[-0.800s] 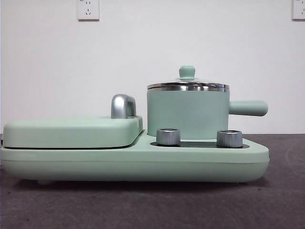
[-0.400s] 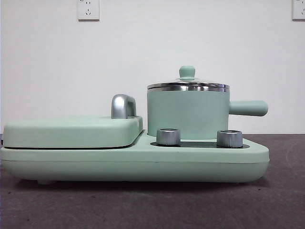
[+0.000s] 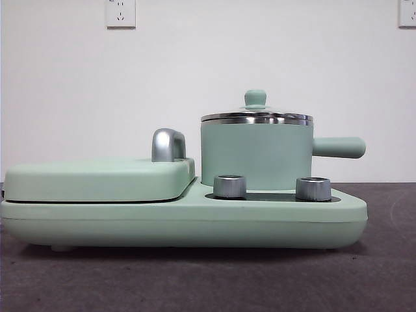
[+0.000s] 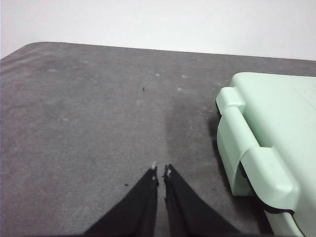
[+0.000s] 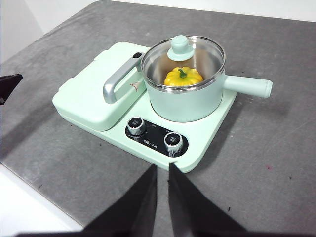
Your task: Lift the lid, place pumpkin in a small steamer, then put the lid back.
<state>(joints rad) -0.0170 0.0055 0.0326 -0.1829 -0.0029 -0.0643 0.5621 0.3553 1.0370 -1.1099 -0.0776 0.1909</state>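
Note:
The small steamer (image 3: pixel 257 156) stands on the right side of the wide base, its straight handle pointing right. The lid (image 3: pixel 256 117) sits on its rim, closed. In the right wrist view the pumpkin (image 5: pixel 183 76) shows through the lid (image 5: pixel 180 49), lying inside the steamer (image 5: pixel 190 101). My right gripper (image 5: pixel 162 168) is shut and empty, held high and back from the base's knob side. My left gripper (image 4: pixel 160 173) is shut and empty over bare table, beside the end of the flat cover (image 4: pixel 276 123). Neither gripper shows in the front view.
The wide mint-green base (image 3: pixel 195 218) carries two silver knobs (image 3: pixel 229 186) in front of the steamer. A large flat cover (image 3: pixel 97 179) with a chrome handle (image 3: pixel 168 144) fills its left half. Grey table surface surrounds the base. A black tip (image 5: pixel 7 86) shows at the right wrist view's edge.

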